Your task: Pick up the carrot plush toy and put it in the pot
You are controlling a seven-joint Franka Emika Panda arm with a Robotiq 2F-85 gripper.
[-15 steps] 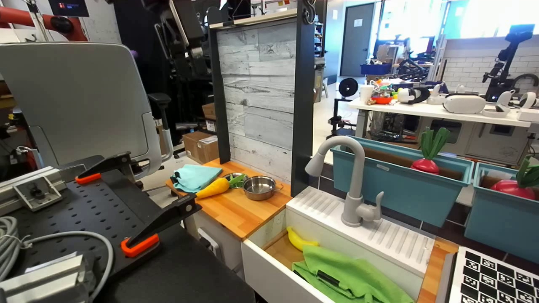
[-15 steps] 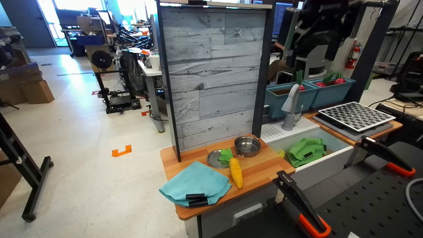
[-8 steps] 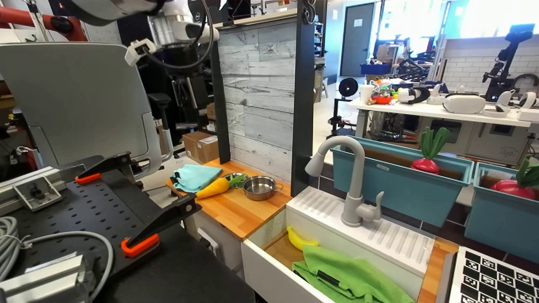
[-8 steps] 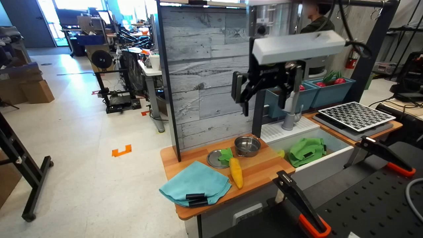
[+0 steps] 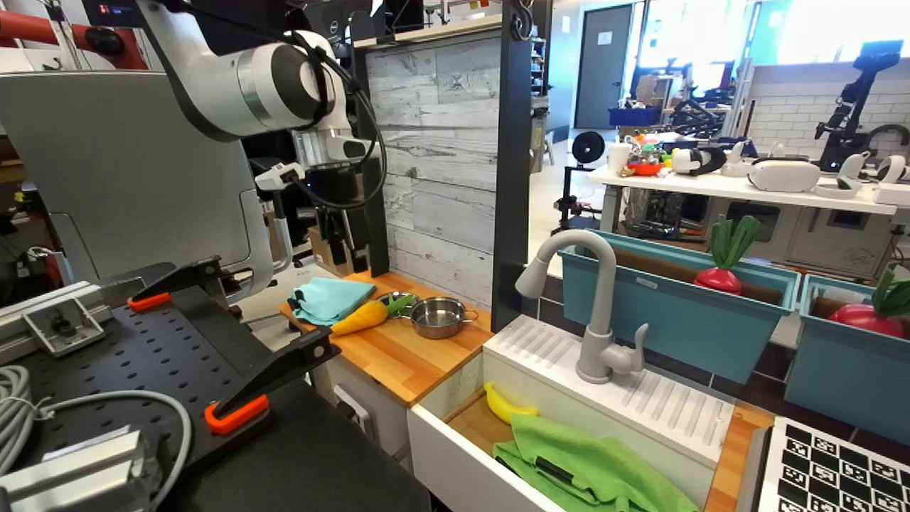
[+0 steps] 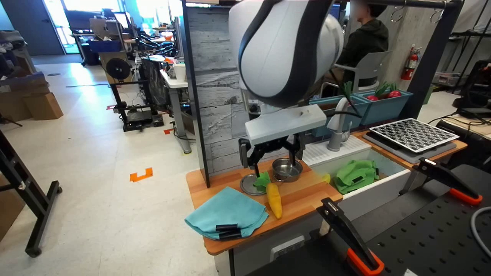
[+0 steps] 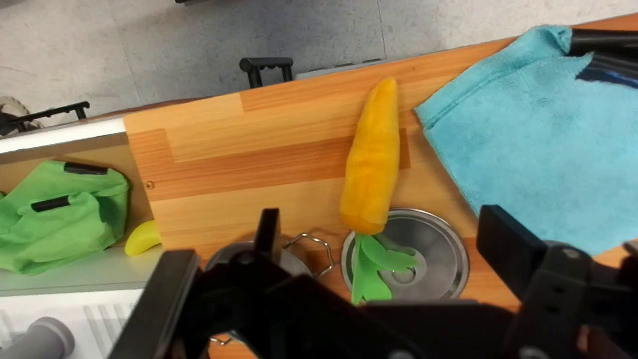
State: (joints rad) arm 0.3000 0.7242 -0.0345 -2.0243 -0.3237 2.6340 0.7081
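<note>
The carrot plush toy lies on the wooden counter in the wrist view. Its green leaves rest over a flat metal lid. It also shows in both exterior views. The small silver pot stands on the counter beside the lid, near the wall panel. In the wrist view the pot is mostly hidden behind a finger. My gripper is open and empty, fingers pointing down, above the counter. In the wrist view the leaves and lid lie between its fingertips.
The metal lid lies under the leaves. A folded blue cloth lies beside the carrot. The upright wood-look panel stands behind the counter. The sink holds a green cloth and a banana. A grey faucet stands behind it.
My arm has come down into view from above. The open gripper has lowered towards the counter with the carrot and pot. The carrot, pot, lid and cloth have not moved.
</note>
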